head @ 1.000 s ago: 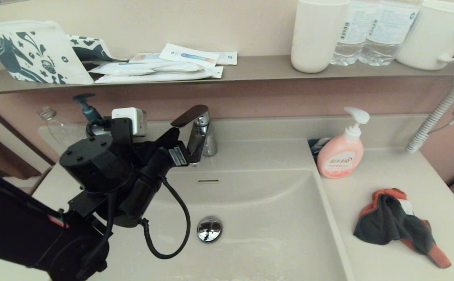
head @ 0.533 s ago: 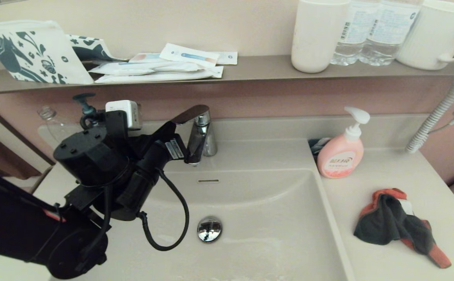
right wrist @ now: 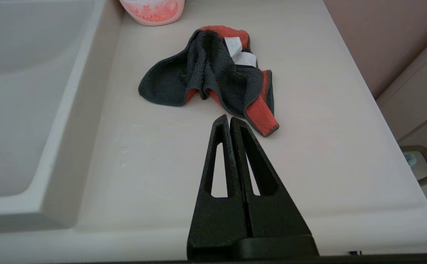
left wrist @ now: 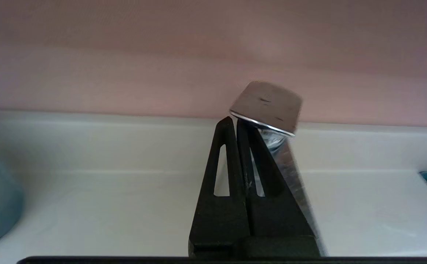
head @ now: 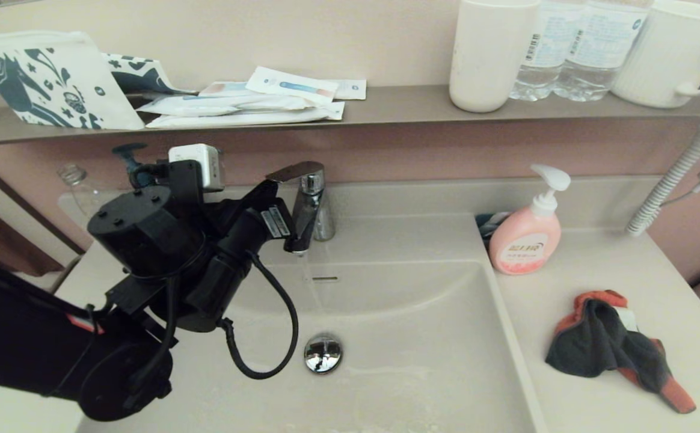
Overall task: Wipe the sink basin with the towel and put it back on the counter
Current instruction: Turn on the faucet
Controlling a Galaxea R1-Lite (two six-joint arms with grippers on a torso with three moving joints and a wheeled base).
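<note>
From the head we look down on the sink basin (head: 422, 337) and counter (head: 602, 264). Our left wrist camera faces the faucet (left wrist: 268, 110) closely; the right looks along the counter's right end, sharing the towel (right wrist: 213, 73).

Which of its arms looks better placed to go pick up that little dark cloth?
The right. Its shut end effector hangs just short of the towel, which lies on the counter right of the sink basin. The left end effector, also shut, is across the basin under the faucet handle.
</note>
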